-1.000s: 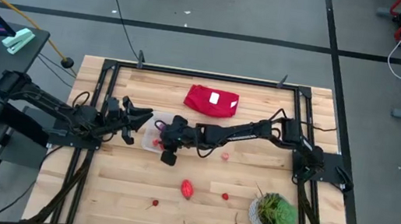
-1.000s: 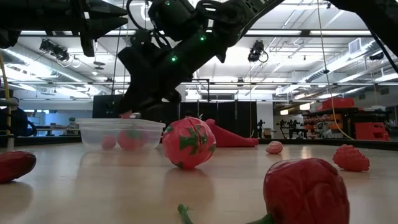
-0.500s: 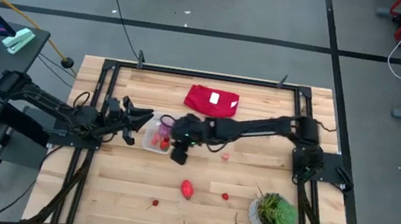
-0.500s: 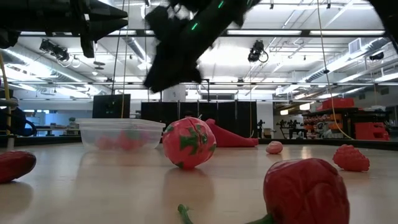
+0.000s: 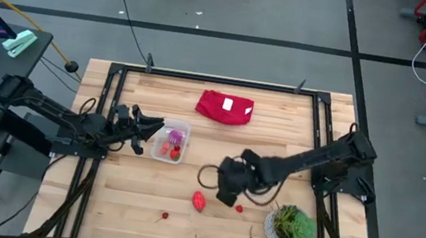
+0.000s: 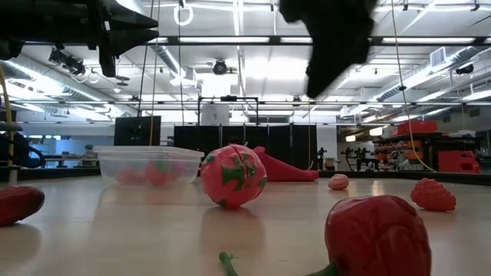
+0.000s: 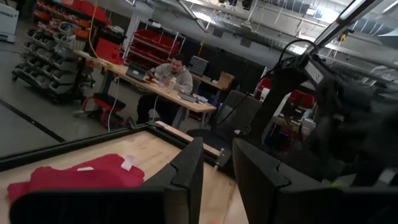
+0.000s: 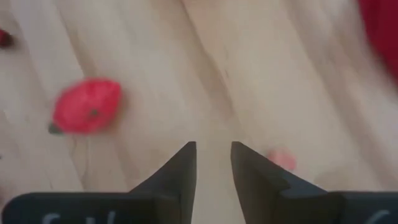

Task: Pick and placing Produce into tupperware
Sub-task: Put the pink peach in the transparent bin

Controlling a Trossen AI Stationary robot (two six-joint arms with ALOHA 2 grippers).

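Note:
The clear tupperware [image 5: 171, 141] stands on the table left of centre, with pink, red and purple pieces inside; the low view shows the tupperware [image 6: 149, 165] too. The larger red oval piece [image 5: 199, 200] lies nearer the near edge, and tiny red pieces [image 5: 239, 209] are scattered around it. My right gripper [image 5: 220, 188] hovers open above the table just right of the oval piece, holding nothing. The right wrist view looks down past the right gripper [image 8: 213, 152] at a red piece [image 8: 86, 106] and a small pink piece [image 8: 281, 158]. My left gripper [image 5: 143, 130] waits open, just left of the tupperware.
A folded red cloth [image 5: 225, 107] lies toward the far edge. A green plant in a white pot [image 5: 292, 224] stands near the right near corner, close to the right arm. In the low view more red pieces [image 6: 376, 234] lie close to the near edge. A person sits beyond the table [image 7: 174, 71].
My right gripper has pulled away from over the tupperware, swinging toward the near edge and the right and rising; it now hangs beside the oval piece. The tupperware, which the gripper covered before, now shows its contents. The left arm has stayed put.

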